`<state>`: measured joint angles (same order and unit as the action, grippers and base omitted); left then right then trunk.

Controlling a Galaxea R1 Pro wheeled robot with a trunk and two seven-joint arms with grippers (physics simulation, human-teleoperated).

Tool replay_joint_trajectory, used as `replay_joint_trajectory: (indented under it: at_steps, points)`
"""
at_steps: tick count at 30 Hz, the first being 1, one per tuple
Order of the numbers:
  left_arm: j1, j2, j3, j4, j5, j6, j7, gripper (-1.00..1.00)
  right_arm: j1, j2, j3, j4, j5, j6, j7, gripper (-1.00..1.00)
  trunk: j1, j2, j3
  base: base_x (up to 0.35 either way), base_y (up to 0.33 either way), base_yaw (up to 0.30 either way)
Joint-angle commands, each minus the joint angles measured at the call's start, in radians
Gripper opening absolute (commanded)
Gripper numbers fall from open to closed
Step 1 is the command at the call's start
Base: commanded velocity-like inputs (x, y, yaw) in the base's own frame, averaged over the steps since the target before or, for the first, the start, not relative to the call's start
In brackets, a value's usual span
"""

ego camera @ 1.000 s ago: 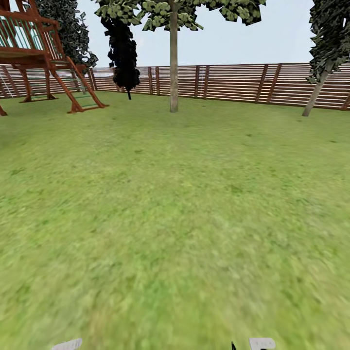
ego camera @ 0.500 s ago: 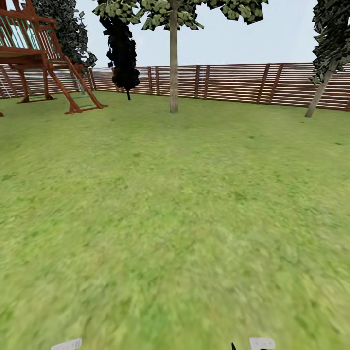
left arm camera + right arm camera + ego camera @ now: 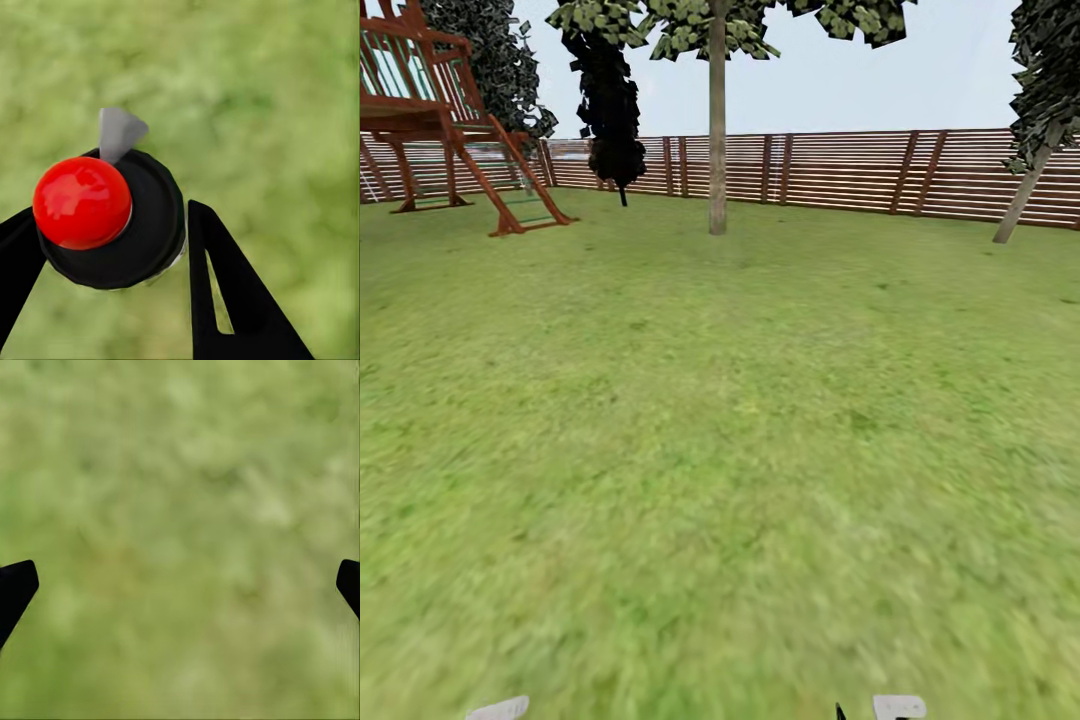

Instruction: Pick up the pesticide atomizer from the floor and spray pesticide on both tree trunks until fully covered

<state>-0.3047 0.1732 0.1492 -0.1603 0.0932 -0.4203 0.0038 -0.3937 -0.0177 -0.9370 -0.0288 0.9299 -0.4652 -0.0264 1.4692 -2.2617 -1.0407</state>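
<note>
Ahead, the head view looks across a wide green lawn (image 3: 720,450) to a brown slatted fence (image 3: 840,170), with one tall tree (image 3: 717,20) standing before it; its straight, bare trunk (image 3: 717,150) is pale and, at this range, too far off to show any specks. A dark-leaved thin tree (image 3: 608,95) stands just left of it, a leaning thin-trunked tree (image 3: 1032,170) is at the right edge, and a red-brown wooden play frame (image 3: 440,110) with a ladder sits at far left. No writing or label can be read on anything. Looking along the left gripper (image 3: 112,247), the wrist view has what the head view lacks: the pesticide atomizer (image 3: 112,217), seen from above as a round black top with a glossy red knob and a grey nozzle, pinched between the two black fingers (image 3: 225,292) over blurred grass. Along the right gripper (image 3: 180,585), the fingertips (image 3: 15,589) sit at opposite edges, spread wide over grass, holding nothing.
</note>
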Motion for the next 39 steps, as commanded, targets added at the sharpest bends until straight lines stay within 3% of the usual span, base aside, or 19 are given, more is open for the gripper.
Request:
replay_joint_trajectory:
  at_steps: [1, 39]
  points:
    - [-0.001, 0.0, -0.003, 0.001, 0.01, -0.003, -0.001, -1.0, -0.001, 0.0, -0.008, 0.001, 0.01, -0.003, -0.003, 1.0, 0.0, 0.0, -0.001, 0.341, 0.0, 0.0]
    - [-0.001, 0.005, -0.002, 0.001, 0.01, -0.003, -0.001, -1.0, -0.001, 0.0, -0.008, 0.001, 0.01, -0.004, -0.003, 1.0, 0.0, 0.0, -0.001, 0.341, 0.0, 0.0]
